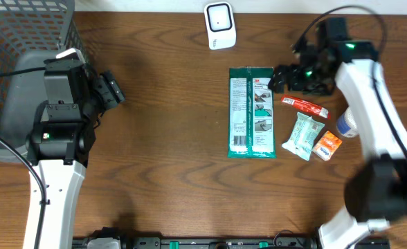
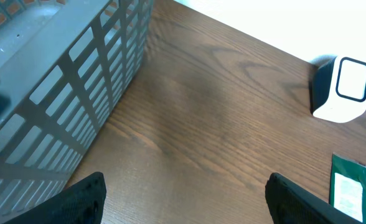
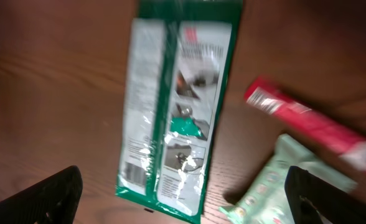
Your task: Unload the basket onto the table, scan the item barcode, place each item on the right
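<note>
Hovering above the right half of the dark wooden table (image 1: pixel 169 159), the right gripper (image 1: pixel 281 76) has its jaws spread wide with nothing between them. Directly under it in its own wrist view lies the long flat green-and-white plastic packet (image 3: pixel 170 106), printed face up on the wood (blurred, but I can pick out a barcode). Seen from overhead, the gripper sits at the packet's upper right corner.

Crowded just to the gripper's other side are a slim red tube (image 1: pixel 304 105), a pale green soft pouch (image 1: pixel 304 136) and a small orange sachet (image 1: pixel 327 146). The tube and pouch lie near the packet without touching it.

Beyond the packet's top end, apart from it, stands the white rounded scanner block with a dark-rimmed window (image 1: pixel 219 25). Only bare wood lies between it and the packet.

Well away on the far side, the left gripper (image 1: pixel 112 88) is also wide apart and empty, over bare wood. A grey plastic lattice basket (image 1: pixel 10 41) sits right beside it.
</note>
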Robot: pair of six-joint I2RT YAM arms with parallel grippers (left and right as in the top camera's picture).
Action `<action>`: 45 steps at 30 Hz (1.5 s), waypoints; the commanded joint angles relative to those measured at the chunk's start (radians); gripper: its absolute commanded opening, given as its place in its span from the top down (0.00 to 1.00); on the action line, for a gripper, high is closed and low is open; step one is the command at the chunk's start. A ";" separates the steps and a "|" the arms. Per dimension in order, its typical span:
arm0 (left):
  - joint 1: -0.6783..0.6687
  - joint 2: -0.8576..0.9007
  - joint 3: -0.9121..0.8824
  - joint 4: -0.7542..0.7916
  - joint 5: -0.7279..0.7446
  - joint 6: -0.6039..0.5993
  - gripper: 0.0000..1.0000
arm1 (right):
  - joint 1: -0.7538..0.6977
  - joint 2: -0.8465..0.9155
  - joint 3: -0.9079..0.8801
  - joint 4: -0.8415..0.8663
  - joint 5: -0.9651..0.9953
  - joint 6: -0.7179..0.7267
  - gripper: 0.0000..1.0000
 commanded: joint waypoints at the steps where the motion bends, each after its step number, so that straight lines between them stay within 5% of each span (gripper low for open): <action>1: 0.006 0.003 0.012 -0.002 -0.016 0.009 0.18 | 0.010 -0.270 0.016 0.005 0.060 0.012 0.01; 12: 0.006 0.003 0.012 -0.002 -0.016 0.009 0.18 | 0.014 -0.912 -0.145 0.031 0.176 -0.041 0.01; 23: 0.006 0.003 0.012 -0.002 -0.016 0.009 0.17 | 0.014 -1.522 -0.695 0.215 0.188 -0.041 0.01; 33: 0.006 0.003 0.012 -0.002 -0.016 0.009 0.17 | 0.013 -1.750 -1.132 0.716 0.188 -0.041 0.01; 38: 0.006 0.003 0.012 -0.002 -0.016 0.009 0.17 | 0.005 -1.759 -1.376 1.168 0.192 -0.049 0.01; 45: 0.006 0.003 0.012 -0.002 -0.016 0.009 0.18 | -0.036 -1.759 -1.523 1.385 0.191 -0.048 0.01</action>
